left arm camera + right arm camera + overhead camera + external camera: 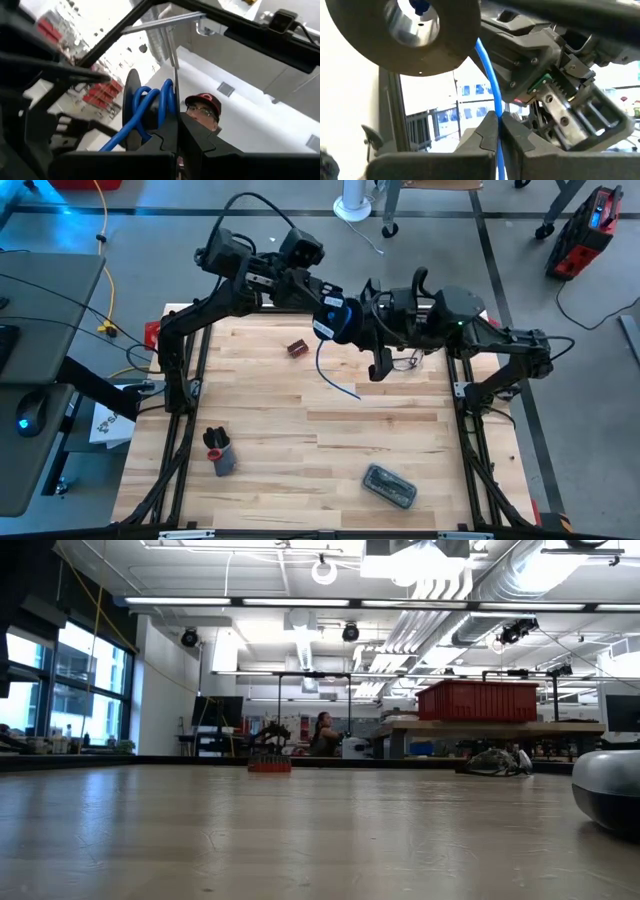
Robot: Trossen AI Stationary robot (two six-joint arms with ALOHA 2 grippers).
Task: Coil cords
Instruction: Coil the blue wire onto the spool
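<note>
Table (300, 420): a pale wooden top seen from above, both dark arms meeting over its far edge
Left arm: reaches in from the far left corner, its left gripper (322, 308) clenched on the rim of the reel, as its wrist view shows (175, 132)
Right arm: comes in from the far right, its right gripper (372, 320) pinched shut on the blue cord, the strand running down between the closed fingers in its wrist view (497, 130)
Grey case (389, 486): lies flat near the table's near edge, right of centre, well apart from the arms
Reel (333, 318): black, round, with a blue-white patch, held aloft above the far middle of the table between the two grippers; blue loops wound on it (150, 107)
Blue cord (335, 380): loose tail hangs from the reel and stays clear of the wood, ending toward the table's middle
Dark holder (219, 452): near the left edge, red tip showing
Small brown block (296, 348): on the wood below the left arm
Person in a red cap (204, 107): in the room behind the reel, seen from the left wrist
</note>
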